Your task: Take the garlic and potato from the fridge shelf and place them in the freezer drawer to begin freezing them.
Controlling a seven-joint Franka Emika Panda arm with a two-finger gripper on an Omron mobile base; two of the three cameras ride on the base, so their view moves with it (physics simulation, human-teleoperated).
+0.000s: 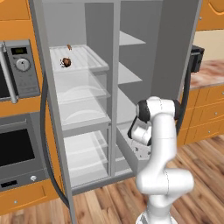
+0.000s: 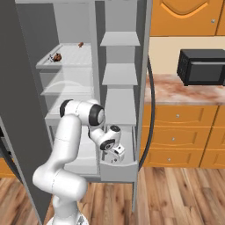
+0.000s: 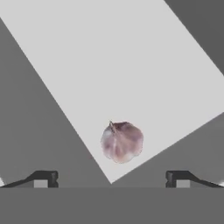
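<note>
Judging by how things lay, roughly half of the task was done: the garlic (image 3: 121, 141) rested on the pale floor of the freezer drawer (image 2: 117, 170), near one corner of it, while the potato (image 1: 66, 62) sat up on the fridge shelf (image 1: 94, 65), well apart from the arm. In the hand view the claw (image 3: 111, 179) hung directly over the bulb with its two dark fingertips (image 3: 43, 178) spread wide to either side and nothing between them, so the claw was open and the garlic lay free beneath it, touching neither tip. From the right base view the claw (image 2: 115, 154) reached down into the pulled-out grey drawer at the foot of the right-hand compartment; the left base view showed the same wrist low beside the drawer (image 1: 127, 146). What remained, as far as could be judged, was to lift clear of the drawer, reach up to the ribbed white shelf in the left-hand compartment, take the brown lumpy potato and bring it down beside the garlic. As for contents, the drawer held only the garlic so far as the views showed. The shelf carried the potato near its left front and a tiny orange-red piece (image 1: 69, 46) farther back. The clear curved-front bins (image 1: 83, 94) below that shelf looked empty, and the plain grey shelves (image 2: 119, 39) above the drawer were bare.
</note>
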